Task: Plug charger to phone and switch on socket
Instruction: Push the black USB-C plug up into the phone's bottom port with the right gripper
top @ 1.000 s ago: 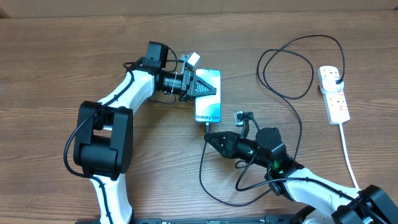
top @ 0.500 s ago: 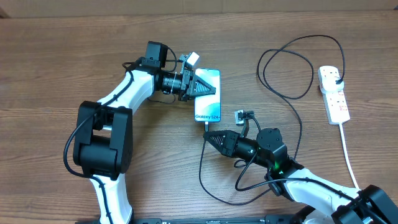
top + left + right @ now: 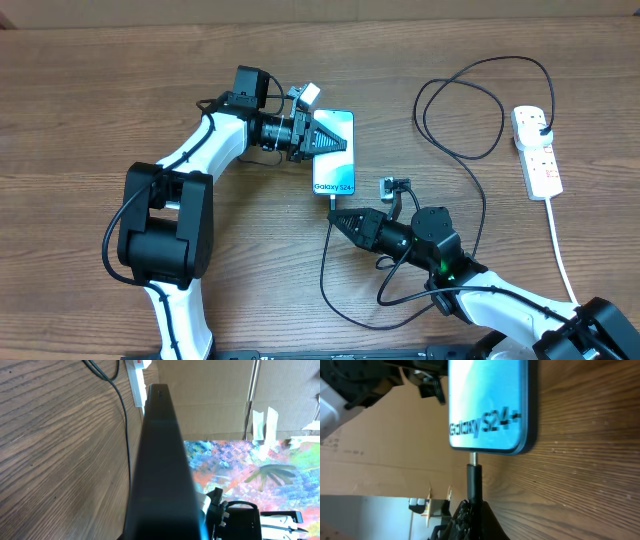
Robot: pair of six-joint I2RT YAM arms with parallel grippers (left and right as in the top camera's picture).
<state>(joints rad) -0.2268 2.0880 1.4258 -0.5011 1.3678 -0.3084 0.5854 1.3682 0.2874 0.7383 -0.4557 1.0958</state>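
The phone (image 3: 335,162) with its cyan screen is held up above the table; it also shows in the right wrist view (image 3: 487,405) and edge-on in the left wrist view (image 3: 160,460). My left gripper (image 3: 325,143) is shut on the phone's upper end. My right gripper (image 3: 340,219) is shut on the charger's black connector (image 3: 474,480), whose metal tip touches the phone's lower edge at its port. The charger cable (image 3: 470,150) loops over to its plug in the white socket (image 3: 537,152) at the right.
The socket's white cord (image 3: 563,250) runs toward the front right edge. A loop of black cable (image 3: 330,295) lies in front of the right arm. Cardboard walls stand beyond the table.
My right gripper has crept slightly toward the phone with the connector. The left arm and the phone have not moved.
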